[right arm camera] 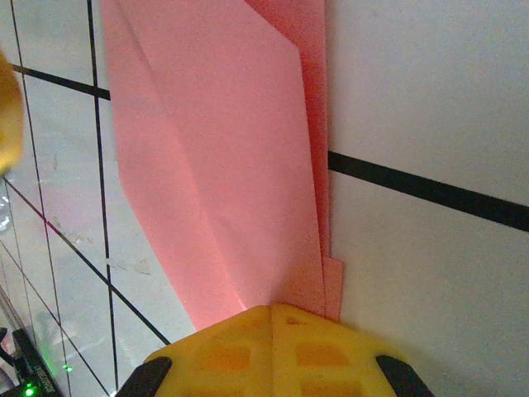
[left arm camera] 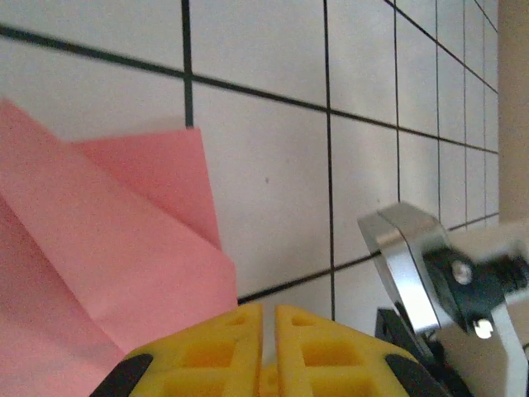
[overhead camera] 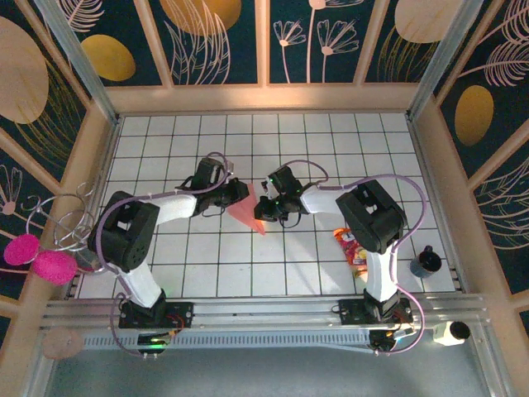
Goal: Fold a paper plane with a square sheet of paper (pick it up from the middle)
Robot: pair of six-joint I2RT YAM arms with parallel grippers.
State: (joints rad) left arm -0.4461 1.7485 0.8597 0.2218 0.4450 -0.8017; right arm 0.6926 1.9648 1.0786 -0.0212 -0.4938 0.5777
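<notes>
The salmon-pink sheet of paper (overhead camera: 246, 217) lies folded into a narrow pointed wedge on the tiled table (overhead camera: 190, 265), between the two arms. My right gripper (overhead camera: 263, 208) is at its right edge. In the right wrist view the yellow fingers (right arm camera: 240, 347) are shut, and the layered paper (right arm camera: 223, 149) runs with its crease straight into their seam. My left gripper (overhead camera: 242, 196) is at the paper's far left corner. Its fingers (left arm camera: 207, 351) are nearly together with nothing between them, and a folded flap of the paper (left arm camera: 99, 248) lies just left of them.
A red and yellow snack packet (overhead camera: 351, 246) lies by the right arm's base and a black cup (overhead camera: 426, 262) stands at the right edge. Pink fluffy balls (overhead camera: 41, 258) and wire loops (overhead camera: 66, 219) sit in front of the left wall. The right arm's silver wrist (left arm camera: 413, 265) is close to my left fingers.
</notes>
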